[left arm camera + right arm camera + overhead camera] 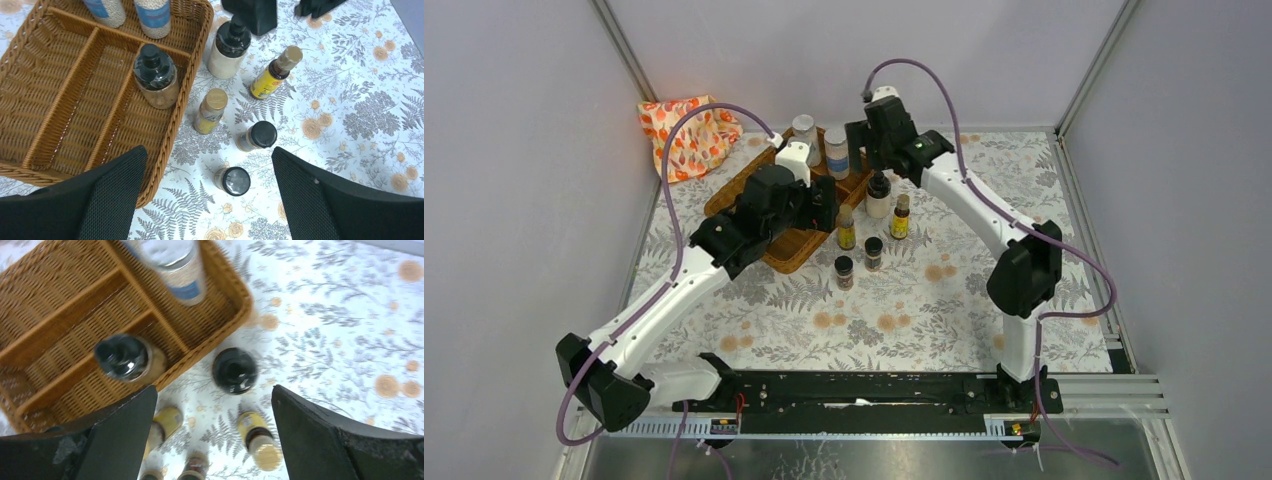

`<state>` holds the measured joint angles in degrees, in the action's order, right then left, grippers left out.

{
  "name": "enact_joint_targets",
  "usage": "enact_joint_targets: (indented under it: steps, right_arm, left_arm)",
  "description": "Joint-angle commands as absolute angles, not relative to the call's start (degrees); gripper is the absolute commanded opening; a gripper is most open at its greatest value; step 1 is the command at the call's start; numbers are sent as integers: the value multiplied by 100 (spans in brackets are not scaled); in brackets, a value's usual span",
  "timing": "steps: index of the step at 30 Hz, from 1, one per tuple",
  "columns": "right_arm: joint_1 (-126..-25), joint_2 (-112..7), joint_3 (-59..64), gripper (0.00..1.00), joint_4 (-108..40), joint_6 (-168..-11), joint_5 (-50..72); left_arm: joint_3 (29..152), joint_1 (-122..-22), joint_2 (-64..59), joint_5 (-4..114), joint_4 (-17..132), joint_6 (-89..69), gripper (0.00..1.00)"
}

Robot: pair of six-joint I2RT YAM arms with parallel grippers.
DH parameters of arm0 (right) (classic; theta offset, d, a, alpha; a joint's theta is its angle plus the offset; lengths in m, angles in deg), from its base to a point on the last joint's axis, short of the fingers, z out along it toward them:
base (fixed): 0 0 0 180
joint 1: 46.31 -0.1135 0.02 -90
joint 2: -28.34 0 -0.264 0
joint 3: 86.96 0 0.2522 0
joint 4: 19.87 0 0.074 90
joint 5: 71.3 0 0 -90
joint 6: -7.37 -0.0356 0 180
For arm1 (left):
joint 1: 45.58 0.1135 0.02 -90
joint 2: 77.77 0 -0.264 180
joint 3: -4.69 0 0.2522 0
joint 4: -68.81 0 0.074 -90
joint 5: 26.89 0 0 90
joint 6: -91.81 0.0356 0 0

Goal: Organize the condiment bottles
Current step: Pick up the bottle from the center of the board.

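Just ahead of right tool [212, 392], black-capped bottle [235, 370] (untouched)

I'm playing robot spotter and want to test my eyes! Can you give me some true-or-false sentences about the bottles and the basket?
1. Two blue-labelled jars stand in the wicker tray. True.
2. Both yellow bottles are in the tray. False: they stand on the floral tablecloth beside it.
3. The left gripper holds a bottle. False: it is open and empty.
4. One black-capped jar stands in the tray. True.
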<state>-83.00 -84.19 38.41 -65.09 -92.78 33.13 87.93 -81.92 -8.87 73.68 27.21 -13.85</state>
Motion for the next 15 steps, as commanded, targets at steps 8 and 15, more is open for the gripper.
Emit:
enact_joint_targets:
  steps: [8, 15]
  right_arm:
    - [-7134, -7244, 3473, 93, -6285, -9961, 4824]
    - [-6758, -6699, 2508, 92, -5807, -10093, 4868]
  left_arm:
    - [8595, -8293, -326, 6701, 3657, -1235, 99]
    - [8866, -8513, 513, 6986, 3613, -1101, 99]
